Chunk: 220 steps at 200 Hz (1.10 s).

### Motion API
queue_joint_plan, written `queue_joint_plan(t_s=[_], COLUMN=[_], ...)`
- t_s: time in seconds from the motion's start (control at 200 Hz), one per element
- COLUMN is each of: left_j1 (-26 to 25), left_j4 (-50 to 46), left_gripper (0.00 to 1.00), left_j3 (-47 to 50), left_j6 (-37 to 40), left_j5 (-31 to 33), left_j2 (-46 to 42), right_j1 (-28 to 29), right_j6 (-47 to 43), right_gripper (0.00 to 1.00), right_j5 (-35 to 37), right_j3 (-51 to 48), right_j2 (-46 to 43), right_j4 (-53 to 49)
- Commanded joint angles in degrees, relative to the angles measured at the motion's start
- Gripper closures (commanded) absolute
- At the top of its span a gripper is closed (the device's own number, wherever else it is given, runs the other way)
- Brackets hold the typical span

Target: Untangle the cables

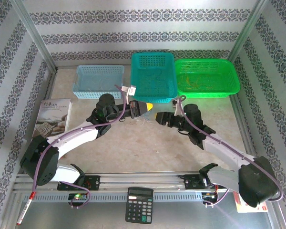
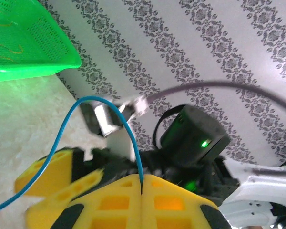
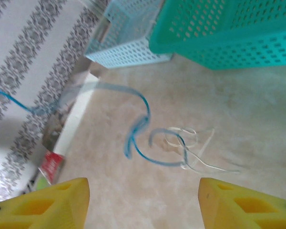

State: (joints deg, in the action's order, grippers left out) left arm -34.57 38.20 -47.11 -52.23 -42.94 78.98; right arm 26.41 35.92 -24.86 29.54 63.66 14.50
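Where the left fingers [image 2: 109,205] meet, they are closed on a blue cable [image 3: 146,109], which rises from their seam, arches over and drops away to their left. Facing them, the right fingers [image 3: 47,202] stand wide apart with nothing between, above tabletop [image 3: 238,109] that stretches ahead as far as the baskets. Just ahead of the right fingers the blue cable curls loosely, running from upper left toward the middle. There it crosses thin white cables [image 3: 183,138] looped flat, with loose ends trailing right. Beyond, the teal basket [image 3: 229,28] and light blue basket [image 3: 128,43] close the far side. Ahead-left of the left fingers, the green basket [image 2: 24,67] holds thin orange cables [image 2: 9,46].
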Motion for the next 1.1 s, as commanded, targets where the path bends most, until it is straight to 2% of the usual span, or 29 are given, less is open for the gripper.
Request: queue_joint_plan(t_s=[0.0,0.475,0.949,1.094], left_j1=[-1.05,-1.76,-2.35,-2.44], left_j4=[2.33,-0.13,-0.83,-1.34], left_gripper=[1.00,1.00,1.00,1.00], left_j3=[-2.31,-6.12,-9.11,-10.11], left_j6=[-4.12,-5.81,-7.35,-7.45], left_j5=[-0.92,1.01,1.73,2.11], left_j2=[-1.46,-3.40,-4.97,-5.42], right_j1=[2.22,7.22,7.95,7.96], right_j6=[-6.19,-11.40,-11.12,-10.41], right_gripper=[0.36,0.33,0.33,0.42], right_j5=[3.77,6.43,11.23,11.09], right_j3=[-1.26,0.06,1.34,2.62], right_j2=[1.97,12.71,18.57,21.12], right_j4=[6.23,14.83,20.81,22.38])
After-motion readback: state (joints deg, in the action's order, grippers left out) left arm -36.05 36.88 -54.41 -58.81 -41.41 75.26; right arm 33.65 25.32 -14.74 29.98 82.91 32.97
